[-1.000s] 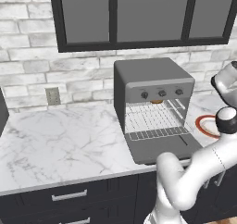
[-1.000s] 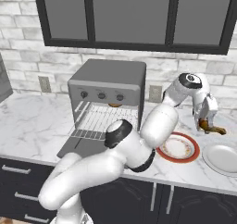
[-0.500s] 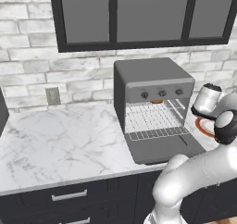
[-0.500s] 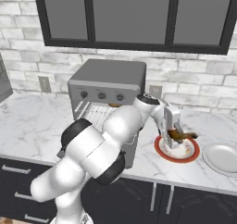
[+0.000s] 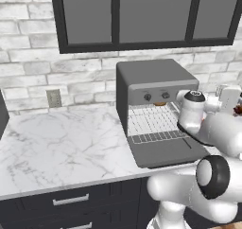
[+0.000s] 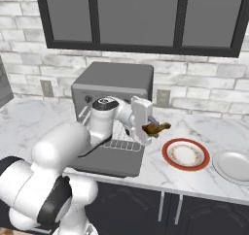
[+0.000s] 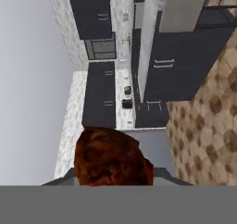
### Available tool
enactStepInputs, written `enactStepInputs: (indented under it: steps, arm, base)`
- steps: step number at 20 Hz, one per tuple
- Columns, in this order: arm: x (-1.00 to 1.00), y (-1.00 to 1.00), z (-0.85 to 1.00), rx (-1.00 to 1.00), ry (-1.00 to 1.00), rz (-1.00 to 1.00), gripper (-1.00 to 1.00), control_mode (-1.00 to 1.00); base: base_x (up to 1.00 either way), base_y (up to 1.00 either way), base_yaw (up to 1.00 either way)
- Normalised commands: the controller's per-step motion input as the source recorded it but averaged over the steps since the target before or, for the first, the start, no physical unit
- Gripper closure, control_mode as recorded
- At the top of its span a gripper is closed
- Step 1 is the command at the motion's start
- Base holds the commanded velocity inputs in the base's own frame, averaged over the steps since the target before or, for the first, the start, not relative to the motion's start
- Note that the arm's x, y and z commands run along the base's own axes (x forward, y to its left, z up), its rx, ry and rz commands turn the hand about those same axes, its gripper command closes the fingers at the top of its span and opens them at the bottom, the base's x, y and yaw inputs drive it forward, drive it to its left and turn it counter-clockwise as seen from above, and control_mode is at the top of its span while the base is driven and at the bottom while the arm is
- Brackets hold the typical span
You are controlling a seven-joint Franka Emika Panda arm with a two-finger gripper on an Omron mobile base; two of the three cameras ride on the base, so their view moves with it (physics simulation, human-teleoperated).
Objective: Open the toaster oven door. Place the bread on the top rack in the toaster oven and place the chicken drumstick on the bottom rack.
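- Gripper [image 6: 151, 128], mid-frame in the right base view, is clamped on the drumstick [image 6: 156, 128].
- Oven [image 6: 114, 86] door [image 6: 109, 160] lies open, left of the red-rimmed plate [image 6: 185, 154].

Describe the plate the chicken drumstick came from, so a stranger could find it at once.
Start at the dark grey toaster oven on the marble counter. Right of its open door lie two plates; the nearer one is the red-rimmed plate. The plain white plate further right has no coloured rim.

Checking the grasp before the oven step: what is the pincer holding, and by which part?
The pincer holds the chicken drumstick by one end; the other end sticks out toward the red-rimmed plate.
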Motion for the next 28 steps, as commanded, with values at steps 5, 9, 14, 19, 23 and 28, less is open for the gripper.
enactStepInputs:
  steps: [5,9,14,19,23,28]
  arm:
    - [0.00,0.90,0.03,0.30,0.06,0.69,1.00,-1.00]
    - [0.00,0.59,0.03,0.44,0.05,0.73,1.00,-1.00]
    - [0.58,0.43,-0.03,0.51,0.03,0.54,1.00,-1.00]
    - [0.59,0.63,-0.11,0.37,0.23,0.47,1.00,-1.00]
    - [0.32,0.24,-0.21,0.20,0.33,0.28,1.00,-1.00]
    - [0.28,-0.01,-0.46,0.06,0.26,0.03,1.00,-1.00]
  base:
    - [0.00,0.00,0.00]
    - [0.00,0.00,0.00]
    - [0.00,0.00,0.00]
    - [0.00,0.00,0.00]
    - [0.00,0.00,0.00]
    - [0.00,0.00,0.00]
